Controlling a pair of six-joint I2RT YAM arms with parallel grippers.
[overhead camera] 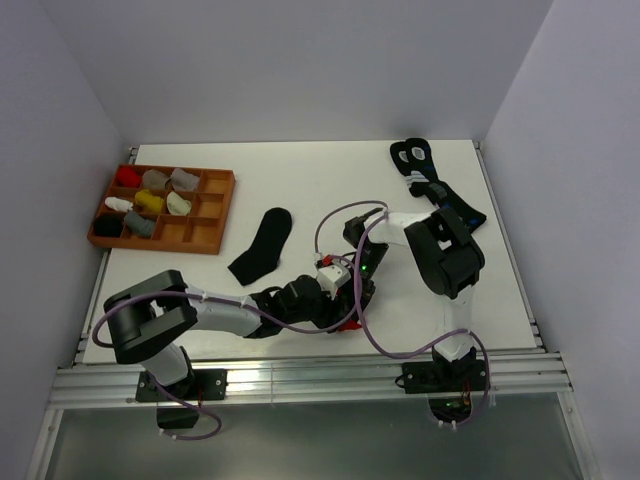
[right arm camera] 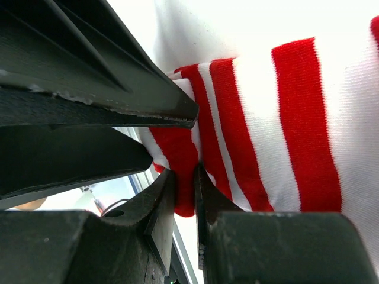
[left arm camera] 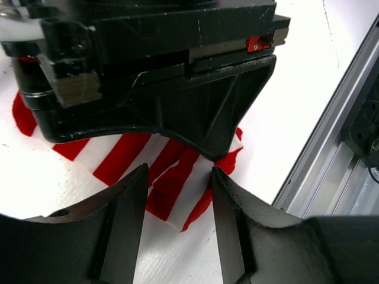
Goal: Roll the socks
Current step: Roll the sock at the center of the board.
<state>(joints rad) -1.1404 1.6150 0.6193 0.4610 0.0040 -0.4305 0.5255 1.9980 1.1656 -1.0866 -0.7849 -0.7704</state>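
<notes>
The red-and-white striped sock (left arm camera: 172, 177) lies flat near the table's front edge, mostly hidden under both grippers in the top view (overhead camera: 350, 323). My right gripper (right arm camera: 185, 177) is shut on the sock's red edge and pinches a fold of it; in the top view it (overhead camera: 352, 288) points down at the sock. My left gripper (left arm camera: 177, 195) is open, its fingers astride the sock's corner just in front of the right gripper, low over the table (overhead camera: 328, 302). The plain black sock (overhead camera: 263, 245) lies flat and untouched, left of centre.
A wooden compartment tray (overhead camera: 210, 238) with small sock bundles sits at the back left. Dark socks with white rings and blue marks (overhead camera: 430, 180) lie at the back right. The aluminium rail (left arm camera: 331, 160) runs along the table's front edge, close to the grippers.
</notes>
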